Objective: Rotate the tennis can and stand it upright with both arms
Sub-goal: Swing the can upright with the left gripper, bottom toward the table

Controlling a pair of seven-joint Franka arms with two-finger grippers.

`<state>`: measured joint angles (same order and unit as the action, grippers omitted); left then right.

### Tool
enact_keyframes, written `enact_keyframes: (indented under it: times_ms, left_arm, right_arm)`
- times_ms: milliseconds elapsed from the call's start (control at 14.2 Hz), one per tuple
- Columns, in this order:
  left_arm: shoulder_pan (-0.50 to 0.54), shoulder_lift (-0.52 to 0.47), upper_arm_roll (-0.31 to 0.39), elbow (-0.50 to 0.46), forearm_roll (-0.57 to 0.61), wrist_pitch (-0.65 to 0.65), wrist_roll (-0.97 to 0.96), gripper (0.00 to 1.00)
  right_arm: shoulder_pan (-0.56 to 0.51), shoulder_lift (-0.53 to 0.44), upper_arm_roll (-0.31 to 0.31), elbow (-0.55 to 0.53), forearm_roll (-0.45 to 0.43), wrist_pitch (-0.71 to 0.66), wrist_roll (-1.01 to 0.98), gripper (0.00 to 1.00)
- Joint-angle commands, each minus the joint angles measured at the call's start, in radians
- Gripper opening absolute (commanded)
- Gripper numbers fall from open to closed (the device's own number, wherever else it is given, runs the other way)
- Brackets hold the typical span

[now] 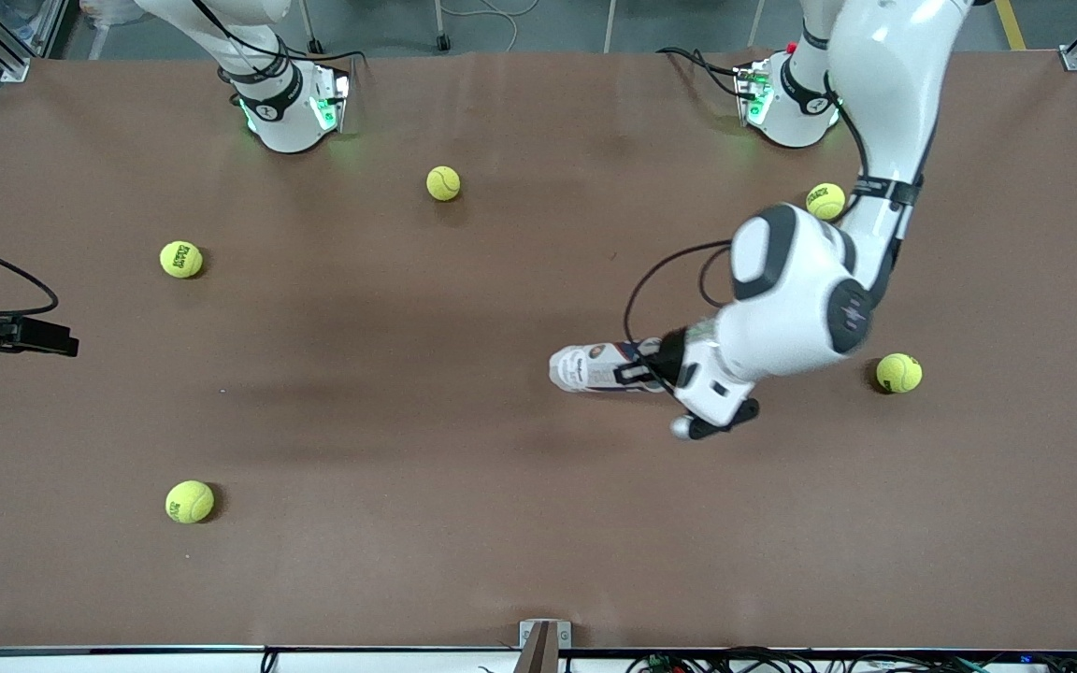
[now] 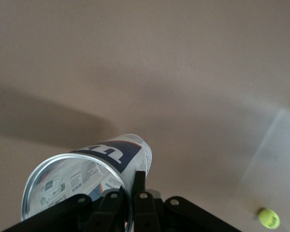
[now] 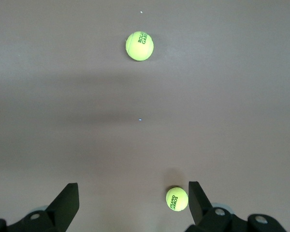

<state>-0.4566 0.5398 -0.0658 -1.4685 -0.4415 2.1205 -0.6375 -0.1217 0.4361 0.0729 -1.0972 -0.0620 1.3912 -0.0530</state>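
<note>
The tennis can is on its side near the table's middle, its open end toward the left arm's end of the table. My left gripper is shut on the rim of that open end. In the left wrist view one finger is outside the can wall and the other is inside, with the gripper pinching the wall. The can is lifted off the table. My right gripper waits open and empty at the right arm's end of the table, as the right wrist view also shows.
Several yellow-green tennis balls lie scattered: one beside the left arm's wrist, one near the left base, one between the bases, and two toward the right arm's end.
</note>
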Motion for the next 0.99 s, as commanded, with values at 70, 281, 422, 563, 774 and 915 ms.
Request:
enact_keyframes:
  times_ms: [70,281,422,563,774,915]
  left_arm:
    - [-0.167,0.025,0.020,0.088,0.270,-0.007,-0.308,0.00]
    - [-0.286,0.043,0.023,0.132,0.499,-0.080,-0.511,0.00]
    - [-0.344,0.086,0.037,0.198,0.555,-0.138,-0.562,0.00]
    - [-0.434,0.114,0.107,0.227,0.563,-0.154,-0.579,0.00]
    - [-0.534,0.152,0.179,0.238,0.557,-0.154,-0.584,0.00]
    - [-0.536,0.154,0.169,0.238,0.555,-0.158,-0.585,0.00]
  right_arm:
    - [0.039,-0.065,-0.011,-0.049,0.010,-0.030,0.001,1.00]
    - [0.112,-0.128,-0.100,-0.125,0.011,-0.011,0.001,1.00]
    - [0.131,-0.178,-0.120,-0.188,0.019,0.005,0.001,1.00]
    - [0.128,-0.246,-0.122,-0.272,0.025,0.041,-0.007,1.00]
    - [0.123,-0.336,-0.122,-0.395,0.039,0.090,-0.013,1.00]
    - [0.122,-0.390,-0.123,-0.466,0.039,0.123,-0.021,1.00]
